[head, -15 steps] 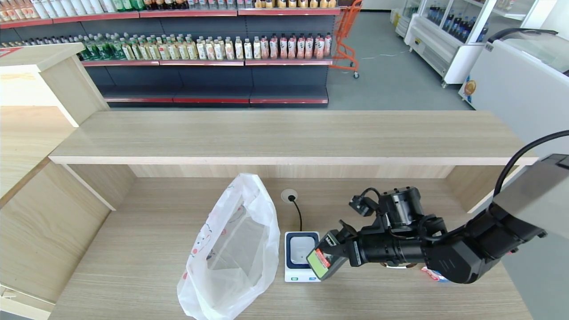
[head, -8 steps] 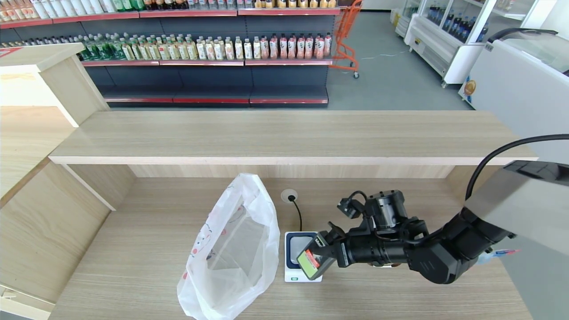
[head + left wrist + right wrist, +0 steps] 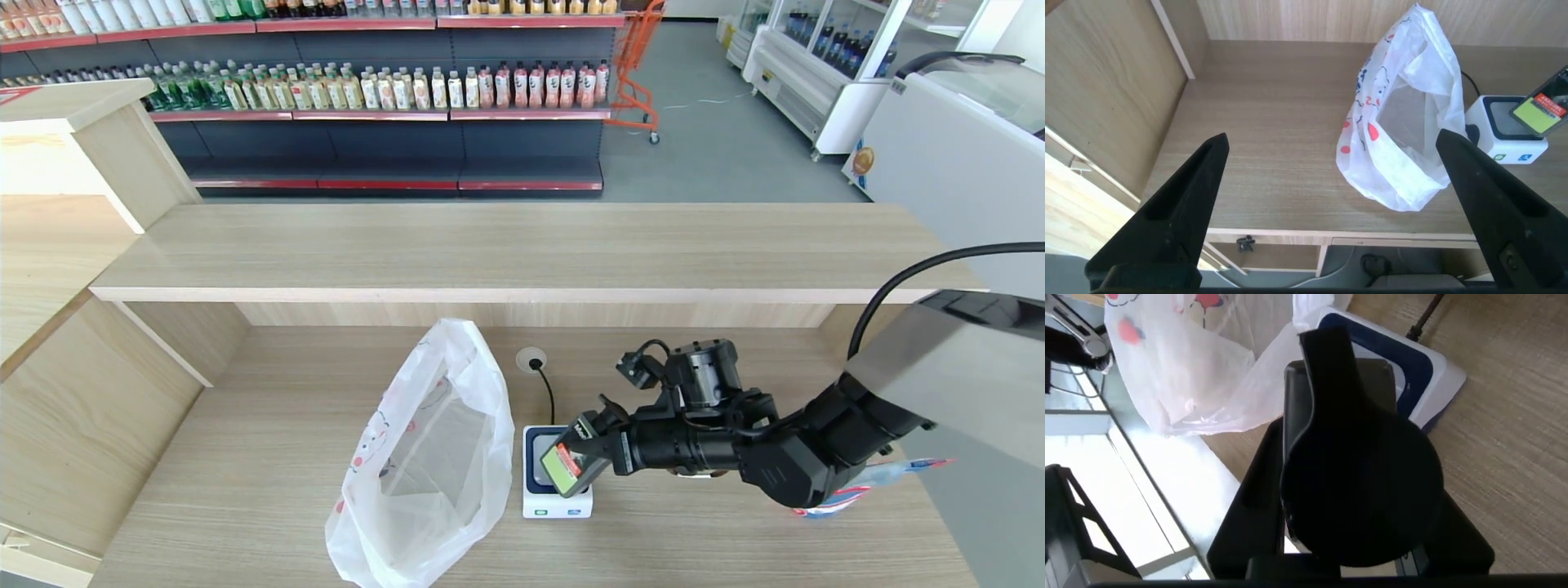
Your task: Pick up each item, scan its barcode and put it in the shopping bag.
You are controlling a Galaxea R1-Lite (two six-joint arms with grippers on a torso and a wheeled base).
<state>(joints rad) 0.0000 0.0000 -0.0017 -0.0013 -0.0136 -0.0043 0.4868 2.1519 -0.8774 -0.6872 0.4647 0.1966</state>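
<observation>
Fingers (image 3: 586,426) of the right gripper (image 3: 571,459) clamp a green pack (image 3: 560,470) just above the barcode scanner (image 3: 539,501), beside the shopping bag (image 3: 424,457) on the counter (image 3: 245,457). Left wrist view: left gripper (image 3: 1333,139) fingers spread wide, bag ahead. Right wrist view: scanner directly beneath.

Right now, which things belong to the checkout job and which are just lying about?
Job: green item in the right gripper, scanner, shopping bag, likely the packet beside that arm.
Lying about: bottle shelves, orange cart, freezers.
</observation>
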